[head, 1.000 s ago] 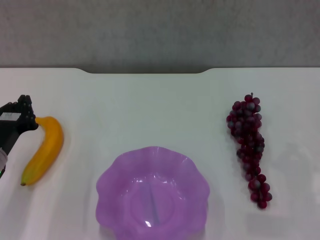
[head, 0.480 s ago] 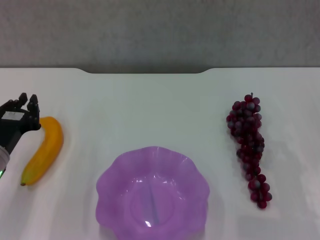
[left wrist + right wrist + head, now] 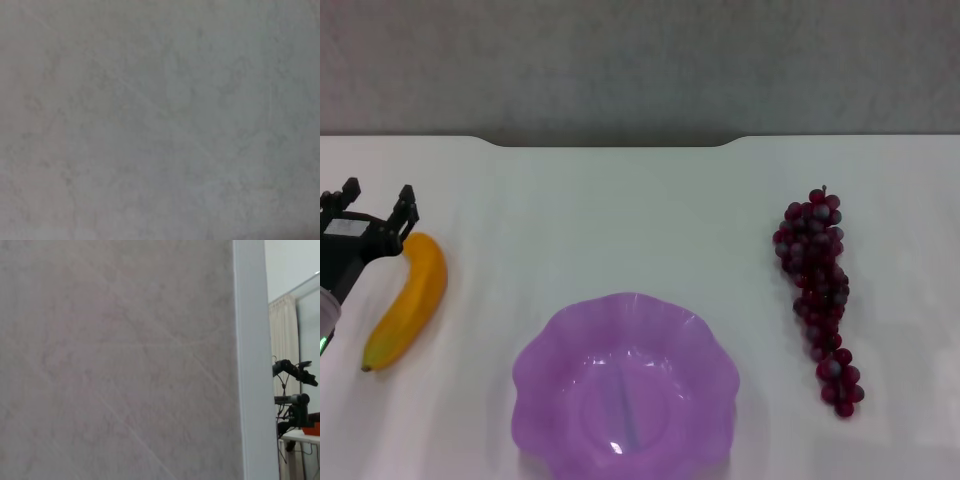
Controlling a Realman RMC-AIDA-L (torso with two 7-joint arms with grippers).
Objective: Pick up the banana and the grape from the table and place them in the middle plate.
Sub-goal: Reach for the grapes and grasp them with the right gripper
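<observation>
A grey wall (image 3: 640, 65) is seen behind the white table (image 3: 620, 220), whose far edge is notched. The purple plate (image 3: 625, 395) is set at the near middle, with the grape (image 3: 817, 290) well to its right. The banana (image 3: 408, 298) is laid at the left, and the left gripper (image 3: 377, 200) is held with fingers spread apart by its far end.
</observation>
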